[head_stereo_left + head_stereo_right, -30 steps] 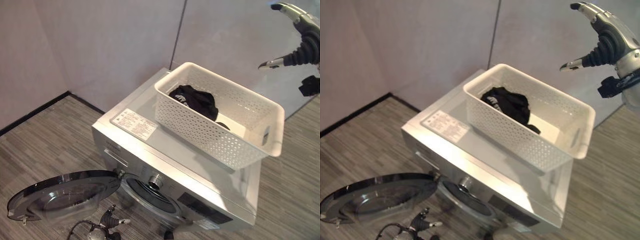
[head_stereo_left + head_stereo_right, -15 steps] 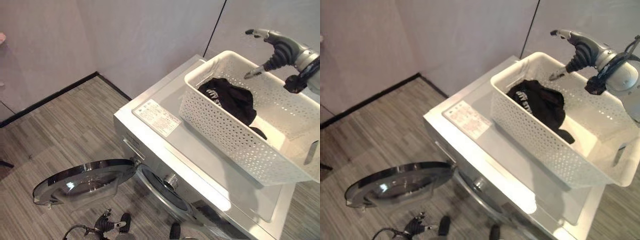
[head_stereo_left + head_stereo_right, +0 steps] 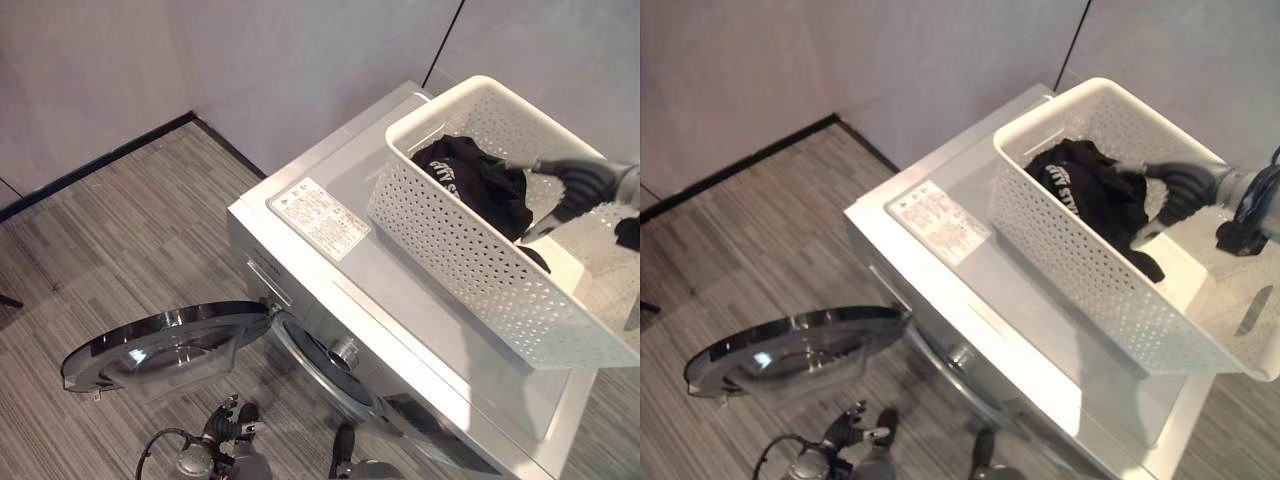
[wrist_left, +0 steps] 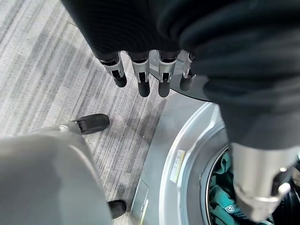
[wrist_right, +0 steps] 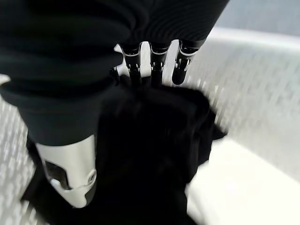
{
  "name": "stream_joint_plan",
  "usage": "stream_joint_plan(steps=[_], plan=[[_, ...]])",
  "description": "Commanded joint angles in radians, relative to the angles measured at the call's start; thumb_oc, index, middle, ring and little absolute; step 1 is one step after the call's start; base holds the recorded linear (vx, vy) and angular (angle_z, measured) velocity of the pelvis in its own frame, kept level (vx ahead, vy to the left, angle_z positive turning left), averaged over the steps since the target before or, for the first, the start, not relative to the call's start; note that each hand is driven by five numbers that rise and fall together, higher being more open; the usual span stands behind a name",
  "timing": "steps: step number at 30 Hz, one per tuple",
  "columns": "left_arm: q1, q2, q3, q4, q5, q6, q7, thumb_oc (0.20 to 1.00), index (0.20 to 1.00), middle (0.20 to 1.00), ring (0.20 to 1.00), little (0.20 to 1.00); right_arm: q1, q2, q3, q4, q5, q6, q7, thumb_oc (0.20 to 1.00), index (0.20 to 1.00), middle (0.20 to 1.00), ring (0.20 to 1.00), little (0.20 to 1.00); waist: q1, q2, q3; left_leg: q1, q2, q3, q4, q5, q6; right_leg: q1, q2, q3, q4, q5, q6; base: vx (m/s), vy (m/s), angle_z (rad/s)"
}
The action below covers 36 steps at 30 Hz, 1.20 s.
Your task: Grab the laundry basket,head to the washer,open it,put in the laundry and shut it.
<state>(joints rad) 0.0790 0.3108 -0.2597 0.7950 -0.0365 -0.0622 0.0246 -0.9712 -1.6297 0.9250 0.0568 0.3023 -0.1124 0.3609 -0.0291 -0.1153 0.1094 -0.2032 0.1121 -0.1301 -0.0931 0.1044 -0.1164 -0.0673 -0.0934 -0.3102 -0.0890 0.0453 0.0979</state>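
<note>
One white perforated laundry basket (image 3: 470, 250) sits on top of the silver washer (image 3: 330, 300), toward the 2 o'clock part of the head views. Inside it, at the basket's 11 o'clock end, lies a bunched black garment (image 3: 1090, 195) with some white print on it. The right hand (image 3: 1175, 190) reaches into the basket from the 3 o'clock side, low over the garment; its fingers (image 5: 152, 65) are stretched out straight above the dark cloth with the thumb (image 5: 70, 173) spread apart from them, so the hand is released and grasping nothing, and whether the fingertips touch the fabric cannot be told.

The washer's round door (image 3: 165, 345) hangs swung wide at 8 o'clock from the machine's front, its glass upright over the striped grey floor (image 3: 110, 230). The drum opening (image 3: 325, 360) shows just beside the door hinge. A white label (image 3: 323, 218) lies on the washer's lid at 9 o'clock from the basket.

The left hand (image 4: 145, 75) hangs low by the washer's front, fingers straight and relaxed, holding nothing. Past it, in the left wrist view, teal cloth (image 4: 225, 197) lies inside the drum
</note>
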Motion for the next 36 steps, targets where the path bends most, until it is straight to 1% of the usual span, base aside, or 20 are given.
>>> stream_joint_plan(steps=[1, 4, 7, 9, 10, 12, 13, 14, 15, 16, 17, 19, 22, 26, 27, 28, 30, 34, 36], plan=[[-0.029, 0.043, -0.04, -0.009, 0.001, -0.038, 0.0, 1.0, 1.0, 1.0, 1.0, 1.0, -0.144, 0.034, 0.071, 0.037, 0.017, -0.001, -0.004, 1.0, 1.0, 1.0, 1.0, 1.0, 0.035, -0.013, 0.005, 0.062, 0.09, 0.083, 0.006, -0.056, -0.034, -0.011, -0.054, 0.029, 0.051, -0.063, 0.053, 0.0, 0.0, 0.0], [-0.029, 0.042, -0.048, -0.012, -0.011, -0.042, 0.0, 1.0, 1.0, 1.0, 1.0, 1.0, -0.198, 0.082, 0.124, 0.074, 0.0, 0.0, -0.013, 1.0, 1.0, 1.0, 1.0, 1.0, 0.041, -0.006, 0.016, 0.05, 0.088, 0.081, 0.006, -0.05, -0.033, -0.024, -0.055, 0.032, 0.049, -0.058, 0.052, 0.0, 0.0, 0.0], [-0.026, 0.042, -0.056, -0.019, -0.026, -0.047, 0.001, 1.0, 1.0, 1.0, 1.0, 1.0, -0.223, 0.106, 0.152, 0.112, -0.02, -0.002, -0.025, 1.0, 1.0, 1.0, 1.0, 1.0, 0.045, 0.002, 0.029, 0.032, 0.086, 0.075, 0.006, -0.043, -0.032, -0.035, -0.056, 0.029, 0.045, -0.053, 0.052, -0.02, -0.007, 0.01], [-0.023, 0.045, -0.063, -0.016, -0.039, -0.052, 0.005, 1.0, 1.0, 1.0, 1.0, 1.0, -0.222, 0.134, 0.157, 0.178, -0.052, 0.0, -0.045, 1.0, 1.0, 1.0, 1.0, 1.0, 0.053, 0.01, 0.047, 0.003, 0.084, 0.061, 0.006, -0.033, -0.033, -0.053, -0.057, 0.025, 0.042, -0.048, 0.052, -0.05, -0.023, 0.05], [-0.023, 0.046, -0.063, -0.016, -0.039, -0.053, 0.005, 1.0, 1.0, 1.0, 1.0, 1.0, -0.221, 0.135, 0.156, 0.179, -0.052, -0.001, -0.045, 1.0, 1.0, 1.0, 1.0, 1.0, 0.052, 0.01, 0.046, 0.002, 0.084, 0.061, 0.006, -0.033, -0.033, -0.054, -0.057, 0.025, 0.042, -0.048, 0.052, -0.03, -0.008, 0.05], [-0.023, 0.048, -0.059, -0.007, -0.054, -0.057, 0.014, 1.0, 1.0, 1.0, 1.0, 1.0, -0.234, 0.157, 0.18, 0.227, -0.105, -0.002, -0.055, 1.0, 1.0, 1.0, 1.0, 1.0, 0.061, 0.014, 0.061, -0.019, 0.081, 0.053, 0.006, -0.024, -0.033, -0.071, -0.059, 0.025, 0.04, -0.04, 0.051, -0.04, -0.013, 0.12], [-0.024, 0.05, -0.054, 0.0, -0.063, -0.059, 0.022, 1.0, 1.0, 1.0, 1.0, 1.0, -0.24, 0.174, 0.193, 0.254, -0.131, 0.001, -0.056, 1.0, 1.0, 1.0, 1.0, 1.0, 0.063, 0.017, 0.069, -0.036, 0.078, 0.051, 0.006, -0.018, -0.033, -0.086, -0.06, 0.026, 0.037, -0.035, 0.051, -0.05, -0.031, 0.15], [-0.028, 0.044, -0.056, 0.014, -0.07, -0.062, 0.024, 1.0, 1.0, 1.0, 1.0, 1.0, -0.232, 0.206, 0.228, 0.268, -0.151, 0.008, -0.023, 1.0, 1.0, 1.0, 1.0, 1.0, 0.072, 0.02, 0.086, -0.046, 0.078, 0.051, 0.006, -0.016, -0.035, -0.094, -0.058, 0.031, 0.033, -0.031, 0.05, -0.04, -0.019, 0.07], [-0.028, 0.044, -0.056, 0.014, -0.07, -0.062, 0.024, 1.0, 1.0, 1.0, 1.0, 1.0, -0.234, 0.206, 0.229, 0.269, -0.151, 0.008, -0.023, 1.0, 1.0, 1.0, 1.0, 1.0, 0.069, 0.019, 0.083, -0.052, 0.076, 0.049, 0.006, -0.012, -0.034, -0.098, -0.06, 0.029, 0.032, -0.028, 0.051, 0.0, 0.0, 0.0], [-0.028, 0.041, -0.057, 0.016, -0.072, -0.063, 0.024, 1.0, 1.0, 1.0, 1.0, 1.0, -0.219, 0.209, 0.243, 0.254, -0.154, 0.009, -0.002, 0.677, 0.677, 0.677, 0.677, 0.677, 0.071, 0.02, 0.087, -0.056, 0.076, 0.048, 0.006, -0.011, -0.035, -0.101, -0.06, 0.031, 0.029, -0.026, 0.051, 0.0, 0.0, 0.0], [-0.03, 0.029, -0.057, 0.013, -0.079, -0.063, 0.019, 1.0, 1.0, 1.0, 1.0, 1.0, -0.153, 0.221, 0.247, 0.201, -0.137, 0.028, 0.058, 0.2, 0.2, 0.2, 0.2, 0.2, 0.071, 0.023, 0.095, -0.057, 0.075, 0.049, 0.006, -0.015, -0.035, -0.102, -0.058, 0.037, 0.027, -0.027, 0.05, 0.0, 0.0, 0.0], [-0.035, 0.026, -0.057, 0.01, -0.082, -0.064, 0.017, 1.0, 1.0, 1.0, 1.0, 1.0, -0.113, 0.223, 0.229, 0.175, -0.112, 0.038, 0.082, 0.2, 0.2, 0.2, 0.2, 0.2, 0.069, 0.022, 0.092, -0.06, 0.073, 0.047, 0.006, -0.013, -0.033, -0.103, -0.059, 0.038, 0.025, -0.027, 0.05, 0.0, -0.001, -0.03], [-0.044, 0.019, -0.056, 0.009, -0.08, -0.064, 0.021, 1.0, 1.0, 1.0, 1.0, 1.0, -0.061, 0.225, 0.178, 0.177, -0.089, 0.031, 0.071, 0.2, 0.2, 0.2, 0.2, 0.2, 0.06, 0.024, 0.088, -0.052, 0.072, 0.053, 0.006, -0.015, -0.032, -0.099, -0.057, 0.047, 0.023, -0.029, 0.051, 0.0, 0.007, -0.04], [-0.054, 0.019, -0.06, 0.009, -0.076, -0.064, 0.027, 1.0, 1.0, 1.0, 1.0, 1.0, -0.029, 0.225, 0.092, 0.167, -0.071, 0.008, 0.029, 0.2, 0.2, 0.2, 0.2, 0.2, 0.054, 0.022, 0.075, -0.033, 0.072, 0.06, 0.006, -0.023, -0.03, -0.087, -0.056, 0.055, 0.021, -0.032, 0.052, 0.0, 0.0, 0.0], [-0.054, 0.019, -0.061, 0.009, -0.076, -0.064, 0.027, 1.0, 1.0, 1.0, 1.0, 1.0, -0.025, 0.224, 0.089, 0.166, -0.071, 0.008, 0.029, 0.2, 0.2, 0.2, 0.2, 0.2, 0.054, 0.021, 0.076, -0.032, 0.072, 0.06, 0.006, -0.023, -0.03, -0.086, -0.056, 0.055, 0.021, -0.032, 0.052, 0.0, 0.0, 0.0], [-0.052, 0.018, -0.059, 0.01, -0.071, -0.063, 0.027, 1.0, 1.0, 1.0, 1.0, 1.0, -0.022, 0.209, 0.045, 0.15, -0.052, -0.007, 0.0, 0.2, 0.2, 0.2, 0.2, 0.2, 0.048, 0.021, 0.064, -0.021, 0.073, 0.064, 0.006, -0.027, -0.029, -0.08, -0.056, 0.058, 0.023, -0.036, 0.053, 0.02, 0.011, -0.03], [-0.049, 0.018, -0.057, 0.007, -0.071, -0.064, 0.026, 1.0, 1.0, 1.0, 1.0, 1.0, -0.003, 0.194, -0.009, 0.133, -0.03, -0.023, -0.027, 0.2, 0.2, 0.2, 0.2, 0.2, 0.042, 0.021, 0.054, -0.009, 0.072, 0.067, 0.006, -0.033, -0.027, -0.071, -0.055, 0.062, 0.023, -0.039, 0.053, 0.02, 0.012, -0.03], [-0.04, 0.021, -0.047, 0.008, -0.066, -0.066, 0.023, 1.0, 1.0, 1.0, 1.0, 1.0, 0.039, 0.161, -0.162, 0.115, -0.007, -0.054, -0.101, 0.2, 0.2, 0.2, 0.2, 0.2, 0.03, 0.019, 0.025, 0.02, 0.072, 0.079, 0.006, -0.048, -0.023, -0.05, -0.055, 0.071, 0.018, -0.04, 0.056, 0.03, 0.012, -0.03], [-0.041, 0.023, -0.049, 0.008, -0.066, -0.066, 0.023, 1.0, 1.0, 1.0, 1.0, 1.0, 0.056, 0.16, -0.178, 0.112, -0.009, -0.053, -0.101, 0.2, 0.2, 0.2, 0.2, 0.2, 0.033, 0.016, 0.026, 0.021, 0.072, 0.08, 0.006, -0.049, -0.023, -0.049, -0.055, 0.071, 0.018, -0.04, 0.056, 0.03, 0.004, -0.09]])
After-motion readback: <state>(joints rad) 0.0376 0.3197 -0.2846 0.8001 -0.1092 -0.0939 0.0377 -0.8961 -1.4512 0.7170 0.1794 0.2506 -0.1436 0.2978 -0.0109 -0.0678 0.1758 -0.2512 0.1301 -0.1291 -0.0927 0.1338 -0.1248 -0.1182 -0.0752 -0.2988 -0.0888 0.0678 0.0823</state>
